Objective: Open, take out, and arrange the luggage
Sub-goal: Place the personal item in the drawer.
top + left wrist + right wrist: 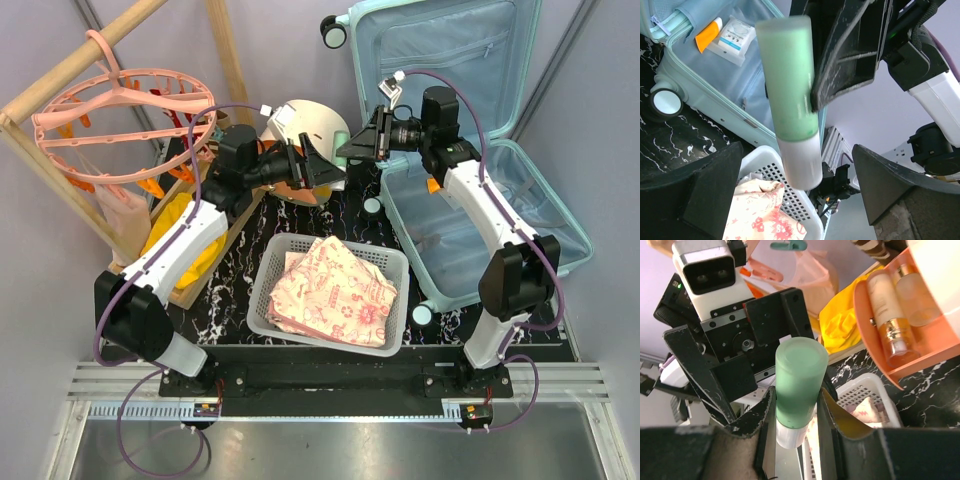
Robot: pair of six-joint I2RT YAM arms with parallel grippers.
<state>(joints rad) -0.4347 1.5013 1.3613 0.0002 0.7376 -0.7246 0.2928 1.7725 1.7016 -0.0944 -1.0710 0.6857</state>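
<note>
The luggage (450, 60) is a pale mint-blue suitcase lying open at the right, with its lid leaning up at the back. It also shows in the left wrist view (715, 95), with an orange-capped tube (707, 36) and a white packet (732, 35) inside. My right gripper (350, 148) (795, 395) is shut on a green bottle with a white cap (797, 385) (790, 85) and holds it in the air left of the suitcase. My left gripper (325, 165) (796, 165) faces it. It is open, with its fingers wide apart on either side of the bottle and not touching it.
A white perforated basket (262, 275) holding a pink-patterned cloth (335, 290) sits below the grippers. A cream-and-orange drawer box (310, 125) stands behind them, its open drawer (900, 315) holding bottles. A pink round hanger (120, 110) and a yellow cloth (185, 225) are at the left.
</note>
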